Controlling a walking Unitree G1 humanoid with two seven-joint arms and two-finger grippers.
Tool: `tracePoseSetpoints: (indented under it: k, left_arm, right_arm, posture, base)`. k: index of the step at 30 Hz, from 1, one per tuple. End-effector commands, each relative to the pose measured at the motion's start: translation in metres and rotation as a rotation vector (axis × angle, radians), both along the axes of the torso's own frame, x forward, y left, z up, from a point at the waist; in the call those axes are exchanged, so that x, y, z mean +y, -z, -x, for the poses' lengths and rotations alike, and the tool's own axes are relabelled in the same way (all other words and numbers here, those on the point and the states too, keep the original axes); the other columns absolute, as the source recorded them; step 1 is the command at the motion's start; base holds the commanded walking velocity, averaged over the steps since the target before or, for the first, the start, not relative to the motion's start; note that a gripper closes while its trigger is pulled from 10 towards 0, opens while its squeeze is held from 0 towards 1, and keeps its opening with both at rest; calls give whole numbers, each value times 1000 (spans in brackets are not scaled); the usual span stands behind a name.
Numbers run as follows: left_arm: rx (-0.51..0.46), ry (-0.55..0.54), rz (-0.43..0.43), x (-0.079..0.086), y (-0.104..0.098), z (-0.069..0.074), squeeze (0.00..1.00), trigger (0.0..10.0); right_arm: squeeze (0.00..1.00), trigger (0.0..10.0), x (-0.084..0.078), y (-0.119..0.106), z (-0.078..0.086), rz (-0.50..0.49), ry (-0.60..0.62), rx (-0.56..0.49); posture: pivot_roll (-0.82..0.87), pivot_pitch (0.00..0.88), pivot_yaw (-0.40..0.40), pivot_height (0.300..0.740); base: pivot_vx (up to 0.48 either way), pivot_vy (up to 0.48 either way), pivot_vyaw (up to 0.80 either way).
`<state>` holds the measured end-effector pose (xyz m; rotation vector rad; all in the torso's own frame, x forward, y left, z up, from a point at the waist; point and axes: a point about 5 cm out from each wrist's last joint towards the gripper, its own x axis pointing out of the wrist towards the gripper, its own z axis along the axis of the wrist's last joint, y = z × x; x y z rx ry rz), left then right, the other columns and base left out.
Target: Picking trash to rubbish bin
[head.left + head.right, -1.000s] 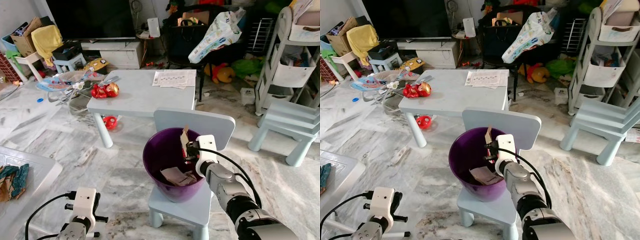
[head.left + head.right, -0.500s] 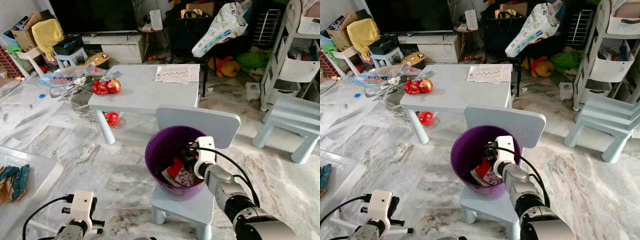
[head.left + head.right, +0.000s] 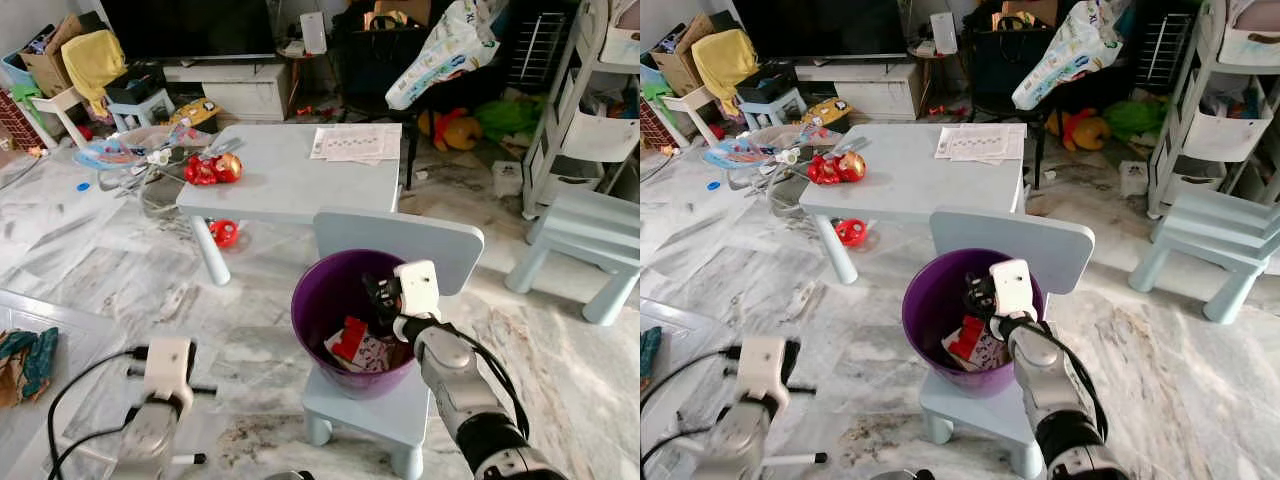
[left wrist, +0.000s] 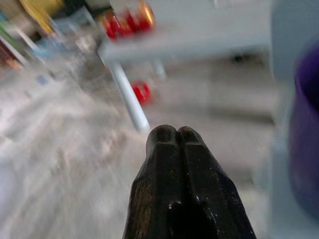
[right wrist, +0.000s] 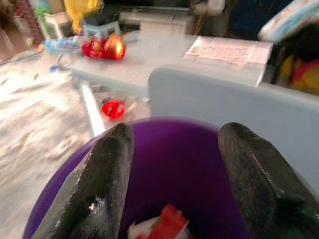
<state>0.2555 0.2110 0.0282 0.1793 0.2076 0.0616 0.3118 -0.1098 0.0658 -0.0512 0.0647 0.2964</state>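
Trash (image 3: pixel 357 345), red and white wrappers, lies at the bottom of the purple rubbish bin (image 3: pixel 318 300), and the bin sits on the seat of a small pale blue chair (image 3: pixel 400 235), raised within easy reach of the arm. From the head views, the right pincer (image 3: pixel 381 300) hangs over the bin's right rim, fingers spread and empty, so the drop looks done. The left pincer (image 3: pixel 762 368) is well above the floor, out of the way. Beyond stands the pale blue surface (image 3: pixel 290 185) carrying red toys (image 3: pixel 211 171) and papers (image 3: pixel 355 143).

Left wrist view: blurred, its fingers (image 4: pixel 167 164) pressed together, gripping nothing.

Right wrist view: both fingers (image 5: pixel 107 174) wide apart above the purple bowl, a red scrap below between them.
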Motion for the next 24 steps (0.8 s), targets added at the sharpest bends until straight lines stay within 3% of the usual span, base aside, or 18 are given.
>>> tracePoseSetpoints:
  k: [1,7,10,13,16,24]
  left_arm:
    - [-97,-28,-27,-5,-26,-15,0,10000]
    - [-261,3,4,-29,-71,-38,0,10000]
    - [-279,-1,12,-32,-77,-40,0,10000]
    - [-351,-13,5,-37,-98,-43,0,10000]
    - [-372,-31,-8,-36,-102,-43,0,10000]
    - [-440,-154,-82,-27,-125,-44,0,10000]
  right_arm:
    - [1000,10000,-2,-22,-3,-10,28,-94]
    - [1000,10000,-5,-59,-4,-4,52,-231]
    - [1000,10000,-5,-67,-4,5,50,-259]
    - [1000,10000,-5,-89,-4,16,38,-323]
    - [1000,10000,-6,-93,-3,21,45,-330]
    - [1000,10000,-4,-87,7,64,30,-293]
  posture:
    - [24,62,98,740]
    - [3,41,87,740]
    - [0,36,86,740]
    - [-4,27,82,740]
    - [-6,25,80,740]
    - [-8,30,73,740]
  base:
    - [0,0,0]
    - [0,0,0]
    - [0,0,0]
    - [0,0,0]
    - [0,0,0]
    - [0,0,800]
